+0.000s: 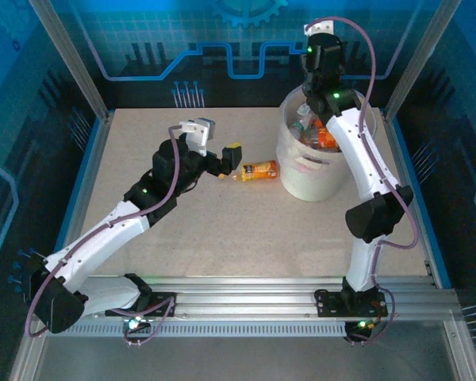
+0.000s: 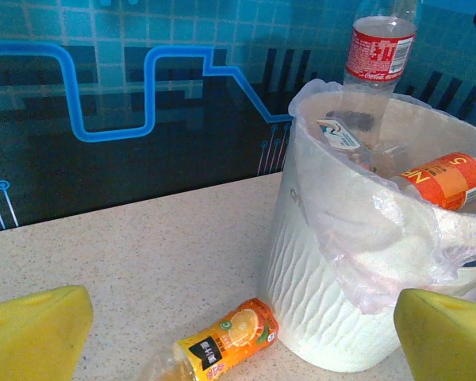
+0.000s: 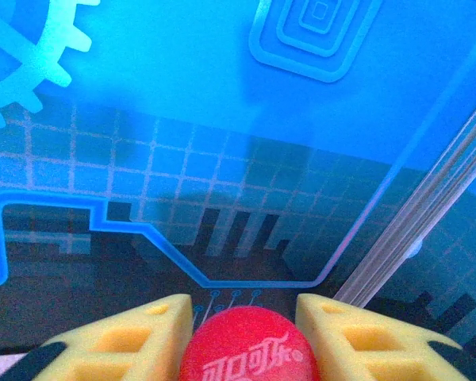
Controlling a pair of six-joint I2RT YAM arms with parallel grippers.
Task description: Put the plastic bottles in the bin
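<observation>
Now | right pincer (image 3: pixel 243 311) grips red bottle (image 2: pixel 381 49) at bin (image 2: pixel 305 274) mouth | left pincer (image 2: pixel 242 329) agape

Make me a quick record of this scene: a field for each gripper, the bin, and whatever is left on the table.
left gripper: open, empty, facing the juice bottle
right gripper: shut on the red-label bottle, upright over the bin
bin: upright at the far right of the table, several bottles inside
left on table: the juice bottle, lying on its side beside the bin
</observation>
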